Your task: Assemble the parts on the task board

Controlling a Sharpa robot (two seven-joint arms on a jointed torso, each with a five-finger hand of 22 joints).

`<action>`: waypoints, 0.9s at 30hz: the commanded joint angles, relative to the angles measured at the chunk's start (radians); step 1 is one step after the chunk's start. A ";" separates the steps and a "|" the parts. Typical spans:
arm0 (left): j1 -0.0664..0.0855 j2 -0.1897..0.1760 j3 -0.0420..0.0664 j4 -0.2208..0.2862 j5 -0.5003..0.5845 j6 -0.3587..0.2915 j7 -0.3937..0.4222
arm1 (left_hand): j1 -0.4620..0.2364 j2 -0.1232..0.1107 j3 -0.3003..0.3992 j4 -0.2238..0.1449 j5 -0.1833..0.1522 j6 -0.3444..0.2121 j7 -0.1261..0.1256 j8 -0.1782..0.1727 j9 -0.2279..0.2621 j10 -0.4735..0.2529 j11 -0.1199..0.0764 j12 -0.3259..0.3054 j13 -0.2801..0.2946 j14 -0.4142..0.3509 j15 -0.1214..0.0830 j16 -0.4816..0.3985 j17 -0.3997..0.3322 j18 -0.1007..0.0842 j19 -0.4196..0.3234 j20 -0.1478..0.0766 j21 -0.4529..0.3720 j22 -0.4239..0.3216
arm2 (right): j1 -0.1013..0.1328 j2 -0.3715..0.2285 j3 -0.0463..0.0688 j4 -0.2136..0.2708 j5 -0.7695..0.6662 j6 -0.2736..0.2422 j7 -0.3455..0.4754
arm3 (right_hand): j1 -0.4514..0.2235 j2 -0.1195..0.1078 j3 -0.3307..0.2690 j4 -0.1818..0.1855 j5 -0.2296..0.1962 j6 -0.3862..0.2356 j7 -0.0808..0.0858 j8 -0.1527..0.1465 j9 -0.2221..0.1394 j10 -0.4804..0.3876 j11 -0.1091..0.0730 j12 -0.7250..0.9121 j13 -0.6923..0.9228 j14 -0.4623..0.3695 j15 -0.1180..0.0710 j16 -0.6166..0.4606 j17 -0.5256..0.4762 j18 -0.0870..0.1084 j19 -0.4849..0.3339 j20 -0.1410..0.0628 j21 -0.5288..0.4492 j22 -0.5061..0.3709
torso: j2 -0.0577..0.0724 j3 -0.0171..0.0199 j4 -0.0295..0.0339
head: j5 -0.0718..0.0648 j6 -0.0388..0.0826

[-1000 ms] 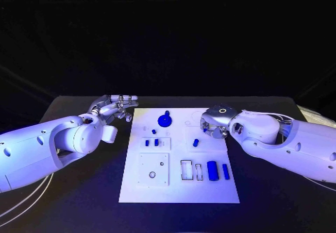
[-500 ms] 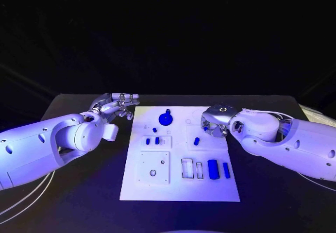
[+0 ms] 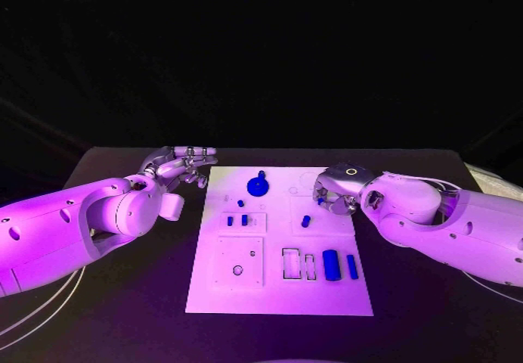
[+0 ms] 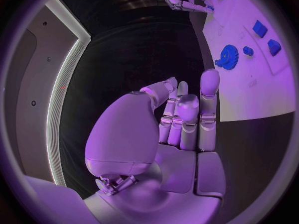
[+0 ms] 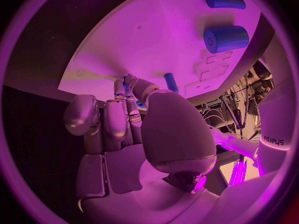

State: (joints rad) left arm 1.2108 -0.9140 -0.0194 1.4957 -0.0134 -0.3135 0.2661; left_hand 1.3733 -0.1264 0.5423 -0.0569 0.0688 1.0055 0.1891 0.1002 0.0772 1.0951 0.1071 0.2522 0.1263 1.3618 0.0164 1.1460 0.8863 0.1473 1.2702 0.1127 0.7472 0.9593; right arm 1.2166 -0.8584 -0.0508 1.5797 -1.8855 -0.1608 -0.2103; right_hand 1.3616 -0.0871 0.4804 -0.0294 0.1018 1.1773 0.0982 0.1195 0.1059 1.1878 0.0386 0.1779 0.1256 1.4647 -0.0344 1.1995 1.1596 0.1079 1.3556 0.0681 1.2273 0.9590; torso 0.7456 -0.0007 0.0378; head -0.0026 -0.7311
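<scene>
In the head view the white board (image 3: 279, 249) lies in the middle of the black tabletop (image 3: 109, 318), with the blue parts spread over it: a gear (image 3: 257, 184) near the far edge, two small pegs (image 3: 236, 220) in a raised square below it, a short pin (image 3: 305, 221) near the middle, and a thick block (image 3: 330, 265) and a thin bar (image 3: 352, 266) side by side toward the near right. The left hand (image 3: 177, 165) hovers off the board's far left corner, its fingers (image 3: 199, 152) loosely curled and holding nothing. The right hand (image 3: 335, 189) sits over the board's far right part, fingers turned down onto it, a bit of blue showing beneath them. In the left wrist view the left hand's fingers (image 4: 187, 114) stand upright and close together, bare, above dark tabletop beside the board; the gear (image 4: 227, 56) lies on the board beyond them, well apart. In the right wrist view the right hand (image 5: 134, 129) reaches to the board, and its fingers (image 5: 127, 92) close round a small blue part (image 5: 129, 82) at their tips; the pin (image 5: 171, 82) lies just beside, the block (image 5: 225, 38) and bar (image 5: 225, 2) farther off.
</scene>
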 commanded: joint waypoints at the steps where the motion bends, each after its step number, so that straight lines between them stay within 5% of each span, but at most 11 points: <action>1: 0.000 0.003 0.000 -0.003 0.003 0.023 -0.001 | -0.004 0.006 -0.006 0.002 -0.004 -0.004 0.000 0.006 -0.001 -0.007 0.001 0.005 0.001 -0.010 0.000 -0.006 -0.001 0.017 -0.004 0.001 -0.002 -0.001 | 0.003 -0.007 0.005 0.012 0.038 -0.072 0.005 | 0.001 0.011 0.008 -0.002 -0.007 0.007 0.000 0.006 0.002 0.007 0.000 0.002 0.000 0.046 -0.004 0.006 0.002 0.003 0.007 -0.001 0.004 0.001 | 0.000 0.0000 -0.0012 | 0.001 0.001; 15: 0.000 0.007 0.000 -0.008 0.003 0.028 -0.008 | -0.004 0.008 -0.009 0.001 -0.004 -0.009 0.001 0.006 -0.003 -0.012 0.002 0.007 0.001 -0.011 0.001 -0.006 -0.004 0.017 -0.005 0.002 -0.007 -0.004 | 0.018 -0.047 0.017 0.119 0.095 -0.080 0.007 | -0.002 0.007 0.009 -0.004 -0.017 0.008 0.003 0.006 0.006 0.011 0.003 0.000 -0.004 0.045 -0.002 0.006 0.000 0.003 0.007 0.000 0.005 0.001 | 0.001 0.0002 -0.0011 | 0.004 0.002; 22: 0.000 0.012 0.000 -0.006 0.003 0.032 -0.010 | -0.004 0.008 -0.010 0.001 -0.004 -0.010 0.002 0.006 -0.003 -0.014 0.003 0.007 0.001 -0.011 0.001 -0.006 -0.004 0.018 -0.005 0.002 -0.008 -0.005 | 0.011 0.002 0.016 0.197 0.112 -0.072 0.022 | -0.002 0.007 0.010 -0.005 -0.016 0.007 0.005 0.006 0.006 0.011 0.005 -0.001 -0.005 0.046 -0.002 0.008 0.002 0.003 0.008 0.001 0.005 0.002 | 0.001 -0.0014 0.0008 | 0.016 -0.003; 27: 0.000 0.017 0.000 -0.004 0.000 0.037 -0.015 | -0.003 0.008 -0.012 0.000 -0.003 -0.012 0.002 0.006 -0.004 -0.017 0.004 0.008 0.001 -0.012 0.002 -0.006 -0.006 0.018 -0.005 0.002 -0.011 -0.007 | -0.007 0.057 0.012 0.206 0.113 -0.063 0.033 | 0.000 0.008 0.013 -0.008 -0.013 0.004 0.008 0.004 0.008 0.011 0.007 -0.004 -0.008 0.045 -0.001 0.009 0.003 0.004 0.007 0.001 0.005 0.000 | 0.000 -0.0023 0.0005 | 0.023 -0.007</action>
State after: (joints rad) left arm 1.2107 -0.8994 -0.0195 1.4887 -0.0131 -0.3019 0.2519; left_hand 1.3734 -0.1264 0.5369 -0.0571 0.0689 1.0018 0.1925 0.1002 0.0749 1.0845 0.1106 0.2558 0.1261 1.3548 0.0163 1.1460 0.8817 0.1473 1.2702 0.1127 0.7414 0.9537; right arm 1.2135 -0.8035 -0.0375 1.7868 -1.7815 -0.2276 -0.1946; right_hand 1.3609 -0.0842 0.4889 -0.0380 0.0862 1.1799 0.1022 0.1236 0.1123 1.1932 0.0446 0.1776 0.1179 1.4646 -0.0344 1.2034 1.1615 0.1079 1.3556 0.0681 1.2272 0.9605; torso 0.7465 -0.0022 0.0384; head 0.0158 -0.7371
